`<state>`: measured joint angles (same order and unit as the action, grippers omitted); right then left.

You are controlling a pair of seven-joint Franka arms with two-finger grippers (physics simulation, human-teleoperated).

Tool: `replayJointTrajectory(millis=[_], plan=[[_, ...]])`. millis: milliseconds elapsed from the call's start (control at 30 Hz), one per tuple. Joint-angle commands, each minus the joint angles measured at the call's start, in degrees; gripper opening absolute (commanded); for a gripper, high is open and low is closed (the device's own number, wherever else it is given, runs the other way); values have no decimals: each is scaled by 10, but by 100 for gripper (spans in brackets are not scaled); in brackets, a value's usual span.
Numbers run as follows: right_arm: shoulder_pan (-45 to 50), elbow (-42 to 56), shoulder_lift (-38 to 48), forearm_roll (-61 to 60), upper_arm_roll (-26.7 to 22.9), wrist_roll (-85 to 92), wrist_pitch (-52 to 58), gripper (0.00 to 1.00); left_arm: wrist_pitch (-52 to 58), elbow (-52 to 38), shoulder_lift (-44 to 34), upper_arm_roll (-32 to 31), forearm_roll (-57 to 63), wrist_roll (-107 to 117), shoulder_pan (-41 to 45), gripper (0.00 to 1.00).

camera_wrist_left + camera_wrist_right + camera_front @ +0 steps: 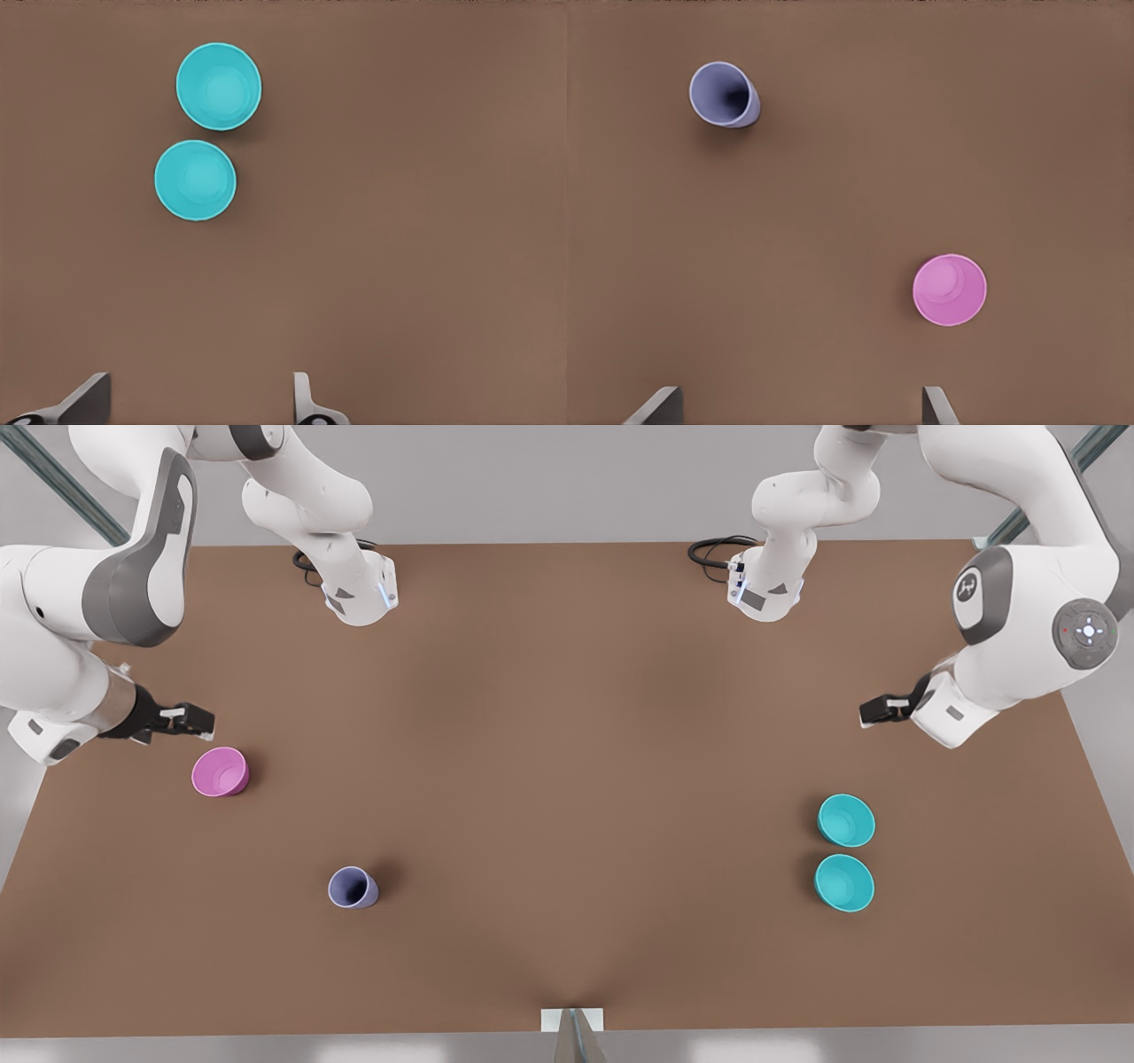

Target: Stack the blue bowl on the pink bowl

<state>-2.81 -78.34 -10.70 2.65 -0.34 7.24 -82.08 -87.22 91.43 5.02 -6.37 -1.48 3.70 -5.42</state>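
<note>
Stage: nothing of the stacking is judged to be done; both bowls rest apart on the desk (567, 779).
Pink bowl (219, 771): set upright near the front view's left edge, empty, with nothing on it.
Blue bowl (846, 820): placed at the front view's right, well apart from the pink bowl; it is the one nearer the arm on that side.
Twin bowl (844, 882): an identical turquoise bowl is set just beside the blue bowl, on the side nearer the camera; whether the rims touch cannot be told.
Lavender cup (353, 887): left standing between the two groups, nearer the pink bowl; not part of the task.
Left pincer (879, 710): held above the desk at the front view's right, near the turquoise pair; its fingers (89, 398) are spread apart and nothing is carried.
Right pincer (188, 721): held just beside the pink bowl at the front view's left; its fingers (660, 403) are parted wide and nothing is gripped.
Left to do: the blue bowl is yet to be grasped, lifted, carried across the desk and lowered into the pink bowl.
Judgement: the left arm is the better placed for the pick, while the right arm appears to wait.
</note>
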Motion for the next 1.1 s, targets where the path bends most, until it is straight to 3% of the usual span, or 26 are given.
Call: replayJointTrajectory(millis=[0,133,300,567,700,933,1067], plan=[[0,1,1,1,0,26,-16,100,-16,0,0,0,1,12,1,100],[-17,-29,-39,-6,-5,67,-4,100,-16,0,0,0,1,12,1,100],[-135,-186,-68,-18,-6,75,-194,100,-17,0,0,0,2,12,1,100],[-206,-224,-107,-31,-5,154,-307,100,-16,-5,1,0,1,-9,-14,100],[-261,-275,-107,-98,-5,298,-370,100,-16,-5,3,0,1,-9,-14,100],[-266,-408,-97,-131,-5,403,-548,100,-16,-5,3,0,3,-9,-14,100],[-268,-413,-99,-114,-6,409,-582,100,-17,-5,3,0,3,-9,-14,100]])
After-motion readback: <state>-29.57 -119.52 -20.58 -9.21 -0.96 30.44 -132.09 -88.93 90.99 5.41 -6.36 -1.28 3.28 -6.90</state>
